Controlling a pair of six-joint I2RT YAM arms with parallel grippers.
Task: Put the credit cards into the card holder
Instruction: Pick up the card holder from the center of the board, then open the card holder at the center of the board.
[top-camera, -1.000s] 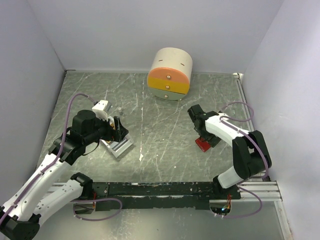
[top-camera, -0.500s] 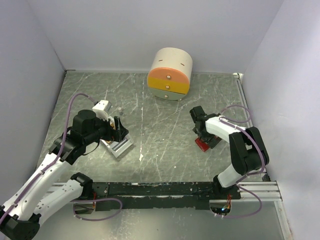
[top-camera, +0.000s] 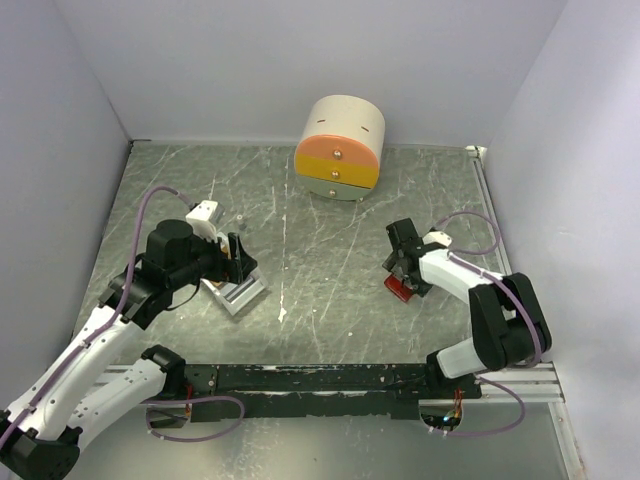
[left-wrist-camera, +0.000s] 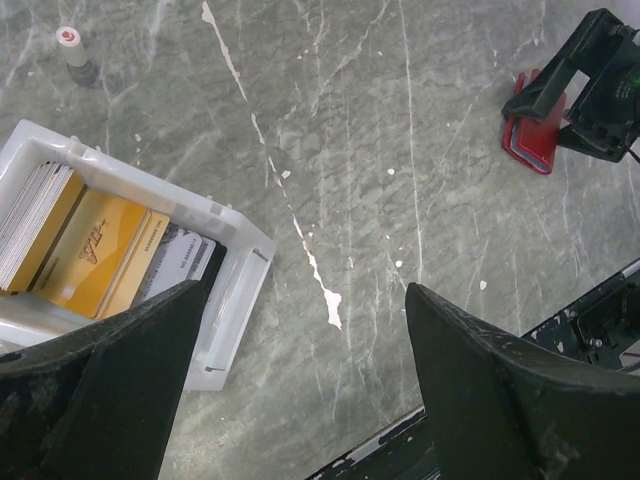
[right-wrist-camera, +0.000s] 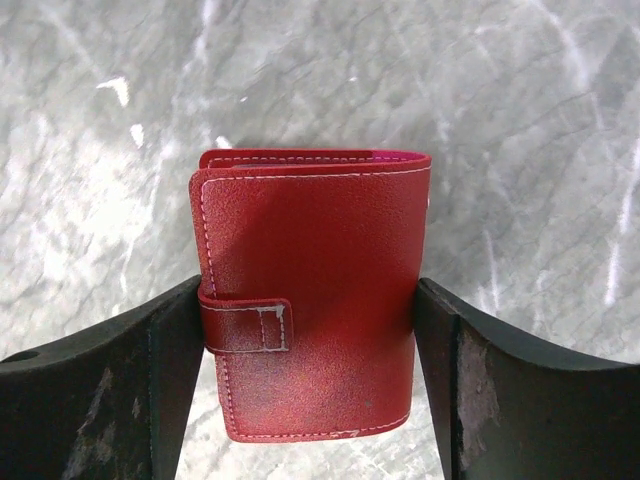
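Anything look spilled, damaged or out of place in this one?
Yes: white splatter streaks the table beside the white tray, like dried paint or chipping. The card holder is shut, with its strap fastened. Nothing else stands out.

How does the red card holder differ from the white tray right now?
The card holder is red; the white tray is white. The card holder is folded shut, while the tray is open-topped with credit cards inside. The card holder lies between the right gripper's fingers, and the tray sits beside the left gripper. Both rest on the grey table.
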